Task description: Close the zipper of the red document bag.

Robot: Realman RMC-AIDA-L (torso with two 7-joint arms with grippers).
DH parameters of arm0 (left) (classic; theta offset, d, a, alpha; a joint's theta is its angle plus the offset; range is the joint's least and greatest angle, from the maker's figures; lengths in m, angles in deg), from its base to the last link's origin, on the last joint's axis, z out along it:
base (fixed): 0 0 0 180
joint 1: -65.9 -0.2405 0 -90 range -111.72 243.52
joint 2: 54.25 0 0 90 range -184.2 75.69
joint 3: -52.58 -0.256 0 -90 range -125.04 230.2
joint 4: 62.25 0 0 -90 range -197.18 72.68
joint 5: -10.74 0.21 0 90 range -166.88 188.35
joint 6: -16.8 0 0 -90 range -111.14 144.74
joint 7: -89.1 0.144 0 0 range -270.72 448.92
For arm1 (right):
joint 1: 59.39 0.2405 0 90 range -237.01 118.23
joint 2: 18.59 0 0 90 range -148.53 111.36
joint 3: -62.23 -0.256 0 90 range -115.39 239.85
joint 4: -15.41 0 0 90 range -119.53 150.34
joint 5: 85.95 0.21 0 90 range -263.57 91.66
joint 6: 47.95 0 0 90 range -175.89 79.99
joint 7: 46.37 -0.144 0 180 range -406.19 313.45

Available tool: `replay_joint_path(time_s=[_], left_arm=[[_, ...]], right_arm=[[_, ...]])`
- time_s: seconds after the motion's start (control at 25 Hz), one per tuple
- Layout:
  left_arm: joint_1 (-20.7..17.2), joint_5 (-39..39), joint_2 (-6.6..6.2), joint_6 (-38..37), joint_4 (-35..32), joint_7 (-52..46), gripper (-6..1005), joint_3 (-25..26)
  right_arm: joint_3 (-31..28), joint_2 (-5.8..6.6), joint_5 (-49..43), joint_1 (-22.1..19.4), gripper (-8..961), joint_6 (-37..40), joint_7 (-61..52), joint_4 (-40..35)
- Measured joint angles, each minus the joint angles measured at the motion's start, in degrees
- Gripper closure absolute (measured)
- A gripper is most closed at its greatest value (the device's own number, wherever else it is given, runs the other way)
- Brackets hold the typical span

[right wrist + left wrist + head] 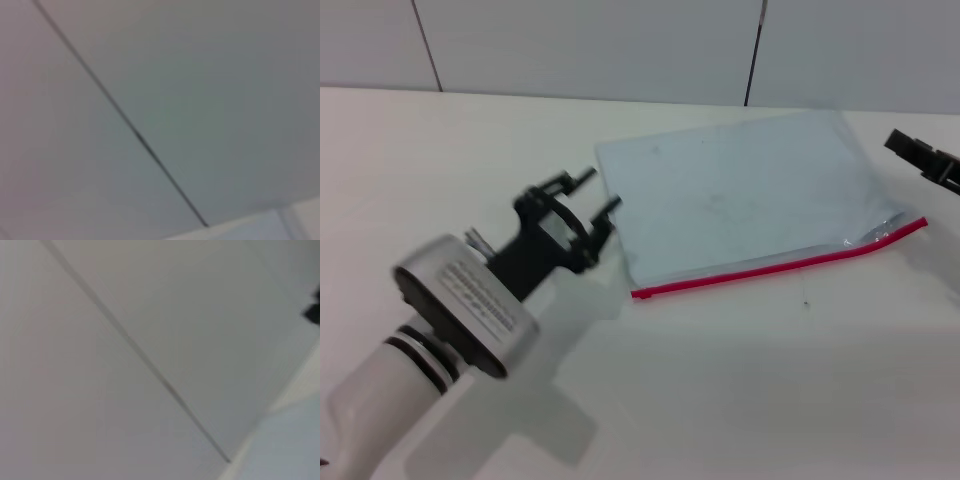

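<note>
White table; left gripper fingers spread beside red document bag.

Looks like a lab/test bench: plain white table w/ grey panelled wall behind.

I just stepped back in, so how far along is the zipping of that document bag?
It looks done already. The bag lies flat on the table, its red zipper looking shut along its length. The left pincer hangs open beside the bag's left edge, holding nothing. The right pincer sits off the bag's far right corner.
</note>
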Motion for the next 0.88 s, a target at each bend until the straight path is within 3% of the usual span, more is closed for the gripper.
replay_joint_path(time_s=[0.28, 0.68, 0.88], left_arm=[[-1.66, -6.81, -0.24, -7.93, -2.23, -8.13, 544, 1.33], [-5.05, -6.95, -0.61, -18.77, -12.41, -36.42, 525, 1.39], [-5.71, -7.05, -0.68, -20.07, -13.96, -37.89, 528, 1.39]], right_arm=[[0.0, -0.35, 7.37, -2.63, 488, 11.58, 13.13, 2.24], [-0.92, -0.46, 13.14, -6.03, 488, 19.36, 27.43, 6.98], [-1.73, -0.52, 14.09, -8.25, 488, 27.71, 40.46, 11.22]])
